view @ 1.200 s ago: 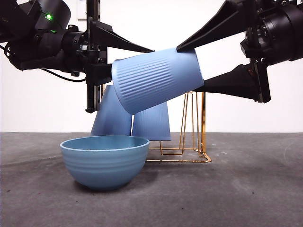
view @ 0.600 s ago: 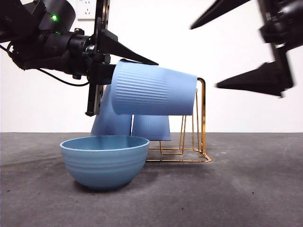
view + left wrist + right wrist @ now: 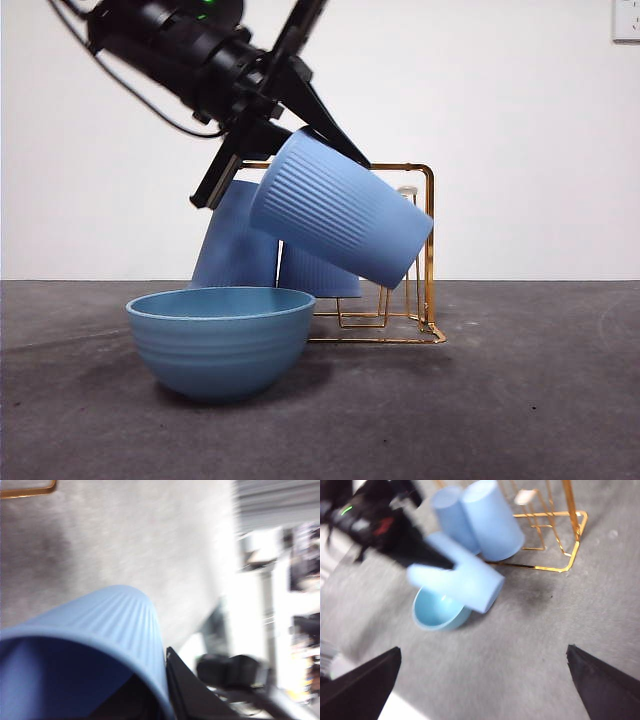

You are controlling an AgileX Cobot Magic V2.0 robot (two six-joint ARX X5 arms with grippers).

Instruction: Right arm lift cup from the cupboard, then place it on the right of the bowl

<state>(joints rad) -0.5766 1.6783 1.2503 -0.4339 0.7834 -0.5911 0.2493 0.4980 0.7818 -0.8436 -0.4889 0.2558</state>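
Left claw (image 3: 300, 125) clamps the cup's (image 3: 340, 220) rim, tilted over the bowl (image 3: 220, 340); right claw (image 3: 480, 680) gapes wide, retracted. Next: set cup upright right of bowl.

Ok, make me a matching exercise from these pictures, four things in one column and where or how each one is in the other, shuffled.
Things:
1. ribbed cup
2. bowl
3. wire rack
4. right pincer

States:
A. open, holding nothing, above the table
B. standing on the table behind the bowl
C. tilted in the air, held by the left pincer
D. on the table, nearest the front camera

Pairs: 1-C, 2-D, 3-B, 4-A
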